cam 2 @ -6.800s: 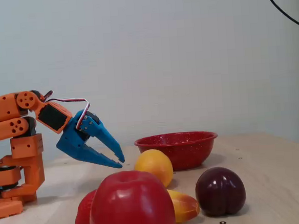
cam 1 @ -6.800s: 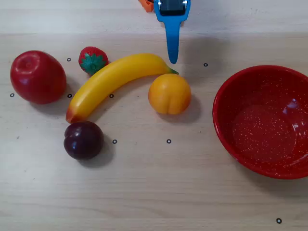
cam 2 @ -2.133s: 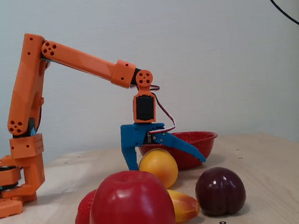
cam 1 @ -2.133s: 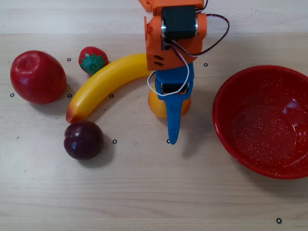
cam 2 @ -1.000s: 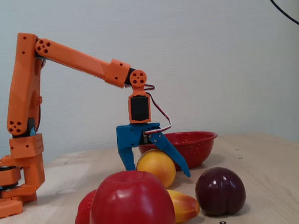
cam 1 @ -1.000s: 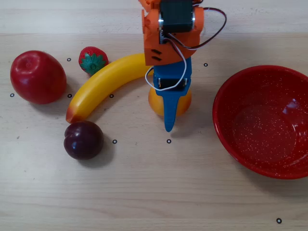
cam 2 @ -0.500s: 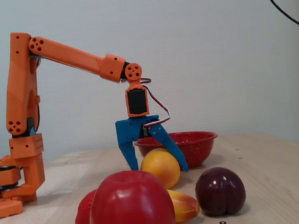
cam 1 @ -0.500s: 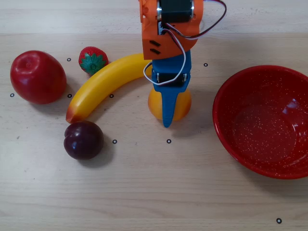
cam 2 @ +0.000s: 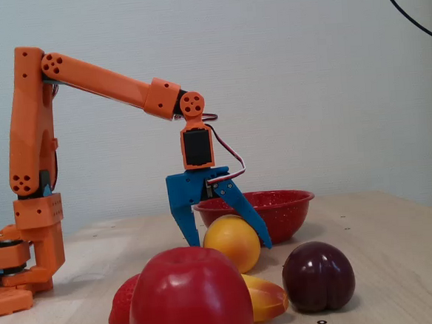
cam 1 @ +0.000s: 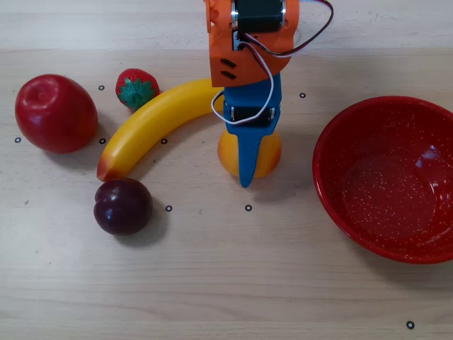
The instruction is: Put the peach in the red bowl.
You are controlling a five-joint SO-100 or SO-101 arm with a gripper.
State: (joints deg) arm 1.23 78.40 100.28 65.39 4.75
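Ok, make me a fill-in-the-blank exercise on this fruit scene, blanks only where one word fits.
1. The open claw straddles the ____, which sits on the table.
2. The red bowl holds ____ fruit.
3. In the overhead view, the banana lies between the strawberry and the dark purple ____.
4. The biggest fruit, at the overhead view's left edge, is the red ____.

Missing words: peach; no; plum; apple.

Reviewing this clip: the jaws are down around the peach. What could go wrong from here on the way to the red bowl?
The peach is round and smooth, and the gripper straddles it with open jaws; closing off-center might squirt it out. The banana lies close beside it in the overhead view and could get nudged. The red bowl has a raised rim, so a low carry may clip it.
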